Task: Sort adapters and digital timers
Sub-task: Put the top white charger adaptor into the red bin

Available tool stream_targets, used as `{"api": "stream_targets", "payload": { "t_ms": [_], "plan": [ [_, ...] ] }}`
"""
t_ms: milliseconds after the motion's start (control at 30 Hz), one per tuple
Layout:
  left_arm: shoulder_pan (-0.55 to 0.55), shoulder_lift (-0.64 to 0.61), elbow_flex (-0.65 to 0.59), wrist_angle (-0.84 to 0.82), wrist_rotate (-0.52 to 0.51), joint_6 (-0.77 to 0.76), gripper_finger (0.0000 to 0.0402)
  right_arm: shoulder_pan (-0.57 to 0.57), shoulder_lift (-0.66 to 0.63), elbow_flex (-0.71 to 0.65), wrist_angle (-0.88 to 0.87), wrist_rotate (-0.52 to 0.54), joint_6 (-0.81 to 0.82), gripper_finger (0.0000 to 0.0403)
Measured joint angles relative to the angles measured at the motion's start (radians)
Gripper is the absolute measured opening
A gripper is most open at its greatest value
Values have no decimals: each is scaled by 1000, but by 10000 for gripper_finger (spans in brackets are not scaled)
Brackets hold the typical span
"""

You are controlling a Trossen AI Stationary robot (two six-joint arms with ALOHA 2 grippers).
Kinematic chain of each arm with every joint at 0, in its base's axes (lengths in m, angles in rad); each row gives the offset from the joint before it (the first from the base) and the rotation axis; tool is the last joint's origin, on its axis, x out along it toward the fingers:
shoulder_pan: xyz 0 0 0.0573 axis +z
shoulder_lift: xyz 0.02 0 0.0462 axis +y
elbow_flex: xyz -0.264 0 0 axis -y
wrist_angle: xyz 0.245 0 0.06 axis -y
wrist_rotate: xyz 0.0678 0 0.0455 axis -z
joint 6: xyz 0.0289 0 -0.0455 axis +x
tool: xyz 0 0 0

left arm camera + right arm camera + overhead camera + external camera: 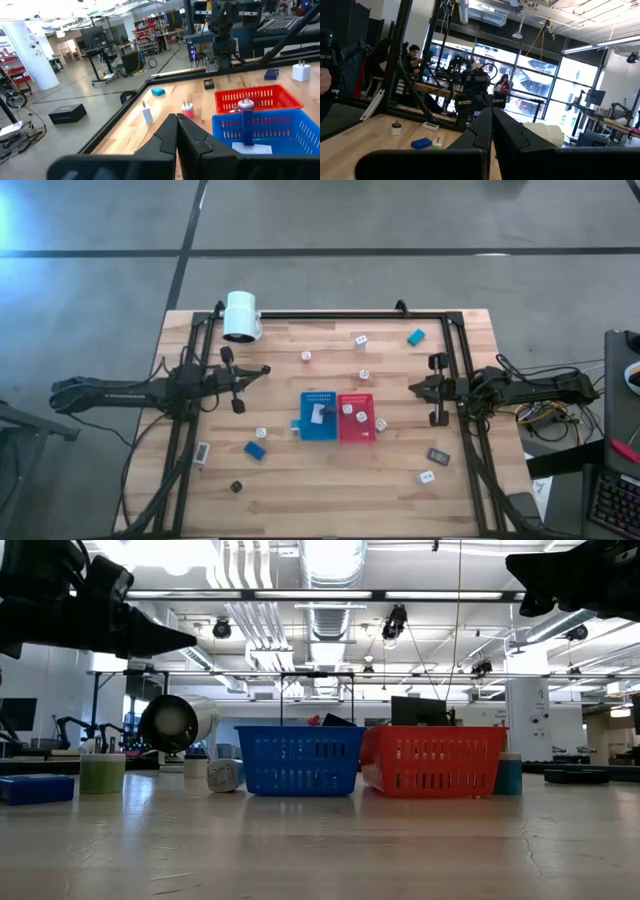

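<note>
**Both my grippers shut, nothing held**

The adapters [362, 340] are small white cubes with dark marks, scattered over the table [330, 490]: some toward the far edge, one near the right front corner. The timers [255, 450] are flat rectangles; a blue one lies left of the blue tray [304, 430], a teal one near the far right corner. One white piece sits in the blue tray, two adapters in the red tray [366, 434], both trays side by side mid-table. My left gripper [262, 370] hangs stretched level over the left side, fingers pressed together, empty. My right gripper [413, 388] hangs level at the right edge, closed and empty.
</note>
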Motion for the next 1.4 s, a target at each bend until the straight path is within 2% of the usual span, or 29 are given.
{"api": "stream_targets", "payload": {
  "t_ms": [433, 500, 633, 700, 1000, 1200, 1400],
  "plan": [
    [0, 0, 1, 0, 0, -3, 7, 0, 0, 0, -5, 8, 23, 8],
    [0, 0, 1, 0, 0, -3, 7, 0, 7, 0, -5, 75, 57, 8],
    [0, 0, 1, 0, 0, -3, 7, -1, 34, 0, -8, 290, 88, 8],
    [0, 0, 1, 0, 0, -3, 7, -1, 51, 0, -9, 336, 87, 8],
    [0, 0, 1, -1, 0, -11, 7, -1, 101, 0, 14, 339, 72, 8],
    [0, 1, 1, 0, 0, -17, 7, -1, 118, 1, 4, 340, 144, 8],
    [0, 1, 8, 7, 0, 0, 7, -70, 164, 149, -231, 378, 209, 8]
  ]
}}
